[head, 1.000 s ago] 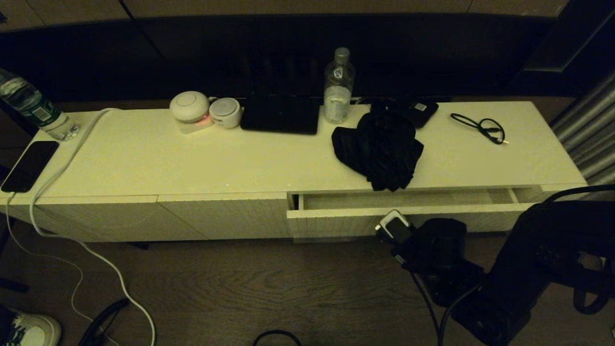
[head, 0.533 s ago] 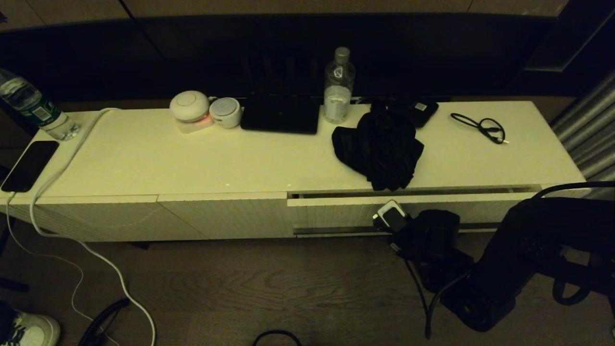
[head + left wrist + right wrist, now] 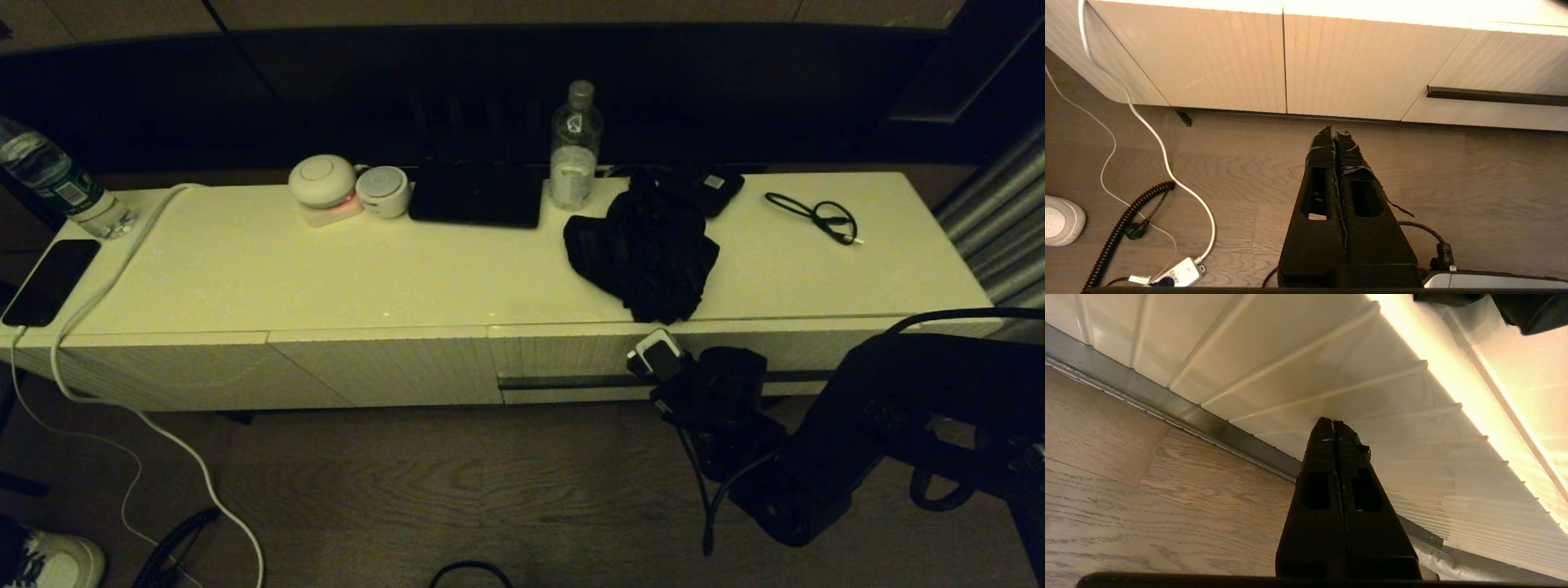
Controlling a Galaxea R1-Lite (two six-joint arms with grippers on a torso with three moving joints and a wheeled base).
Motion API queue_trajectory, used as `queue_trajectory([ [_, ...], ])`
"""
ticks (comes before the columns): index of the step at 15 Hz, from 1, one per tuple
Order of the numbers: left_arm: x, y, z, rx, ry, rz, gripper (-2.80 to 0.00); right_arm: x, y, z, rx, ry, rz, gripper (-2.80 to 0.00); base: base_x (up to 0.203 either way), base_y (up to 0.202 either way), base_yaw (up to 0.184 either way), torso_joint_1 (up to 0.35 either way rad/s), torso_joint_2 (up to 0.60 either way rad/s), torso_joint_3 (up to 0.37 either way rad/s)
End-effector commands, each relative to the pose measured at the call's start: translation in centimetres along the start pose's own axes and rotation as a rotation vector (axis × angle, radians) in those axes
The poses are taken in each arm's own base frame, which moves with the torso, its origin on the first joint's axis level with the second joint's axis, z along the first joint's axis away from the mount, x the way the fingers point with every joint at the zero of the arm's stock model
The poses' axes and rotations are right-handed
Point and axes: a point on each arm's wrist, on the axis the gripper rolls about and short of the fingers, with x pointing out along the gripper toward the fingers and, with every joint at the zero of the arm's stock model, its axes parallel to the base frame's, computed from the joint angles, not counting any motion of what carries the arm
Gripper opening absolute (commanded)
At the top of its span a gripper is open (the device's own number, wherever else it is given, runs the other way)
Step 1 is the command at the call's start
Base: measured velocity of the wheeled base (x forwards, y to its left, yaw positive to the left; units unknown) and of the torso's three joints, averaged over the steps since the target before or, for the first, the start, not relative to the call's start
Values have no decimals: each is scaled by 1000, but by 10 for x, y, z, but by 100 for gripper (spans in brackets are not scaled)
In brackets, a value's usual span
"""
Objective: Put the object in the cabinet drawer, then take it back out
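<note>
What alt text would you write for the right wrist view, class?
The right gripper, fingers shut and empty, presses its tips against the closed cabinet drawer's ribbed cream front, just above its dark handle strip and the wooden floor.

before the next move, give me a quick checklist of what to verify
1. Drawer fully shut: ok, its front sits flush with the neighbouring panels.
2. Bundle out of the drawer: ok, it lies on the cabinet top, its front edge at the lip.
3. Right gripper empty: ok, fingers shut on nothing, tips at the ribbed front above the handle strip.
4. Left gripper out of the way: ok, shut, low over the floor.
5. Tips touching the drawer front: cannot tell.
</note>
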Motion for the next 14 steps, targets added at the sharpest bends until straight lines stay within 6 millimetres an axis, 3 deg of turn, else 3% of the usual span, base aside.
queue_trajectory([
  [1,0,0,0,-1,-2,1,-280,-2,-3,0,0,0,-7,-280,0,0,0,0,0,0],
  [6,0,0,0,-1,-2,1,-280,-45,-32,8,-20,5,15,-280,0,0,0,0,0,0],
  [11,0,0,0,-1,-2,1,-280,-111,-103,27,-21,7,22,-280,0,0,0,0,0,0],
  [14,0,0,0,-1,-2,1,-280,-162,-154,24,-30,33,17,-280,0,0,0,0,0,0],
])
